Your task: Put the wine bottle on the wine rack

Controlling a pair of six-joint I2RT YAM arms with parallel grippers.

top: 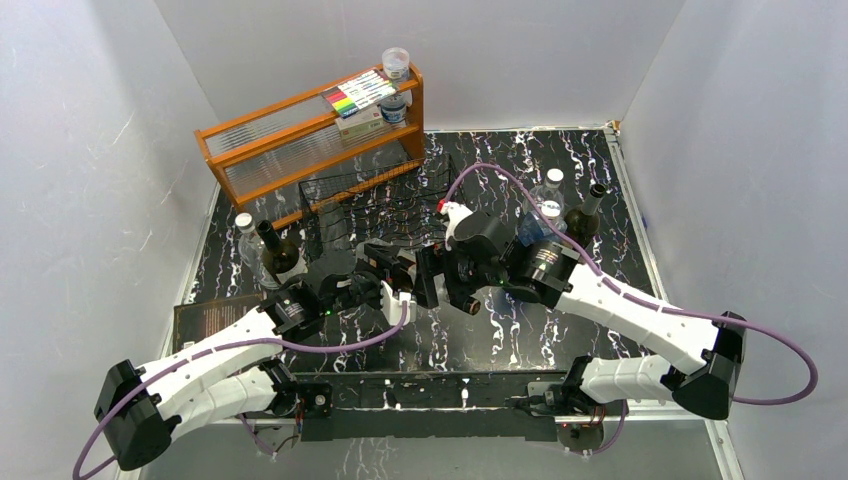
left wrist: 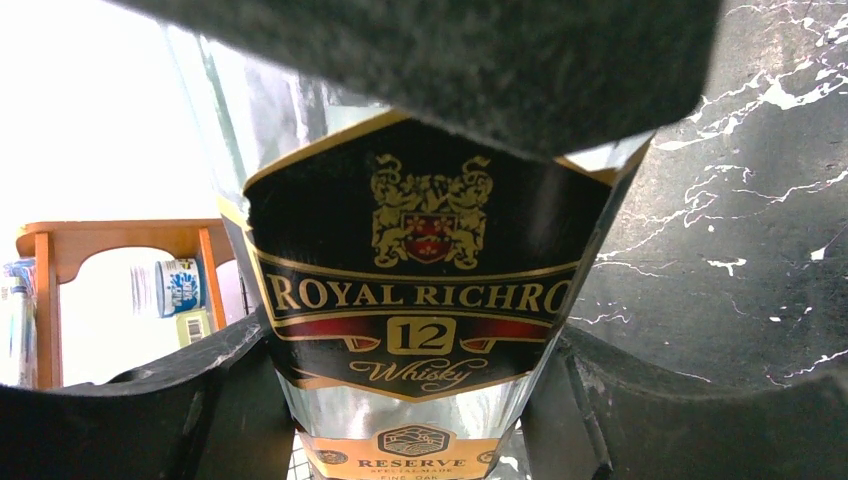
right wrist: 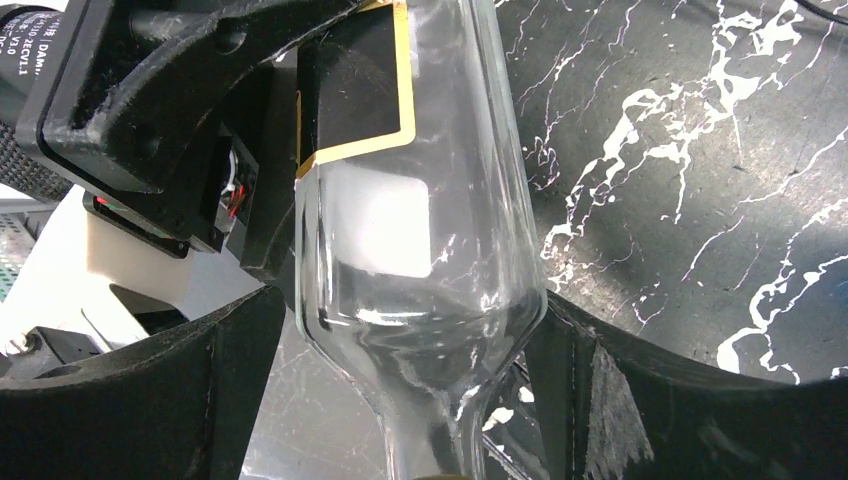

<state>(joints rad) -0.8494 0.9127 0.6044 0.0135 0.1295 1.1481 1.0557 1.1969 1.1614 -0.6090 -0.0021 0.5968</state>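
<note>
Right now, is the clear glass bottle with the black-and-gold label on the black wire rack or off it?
Off: the bottle sits in the left gripper, short of the rack.

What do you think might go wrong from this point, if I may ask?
The clear bottle is smooth glass; it may slip or tilt in the left gripper. On the way to the wire rack, it could knock the dark bottle standing nearby.
</note>
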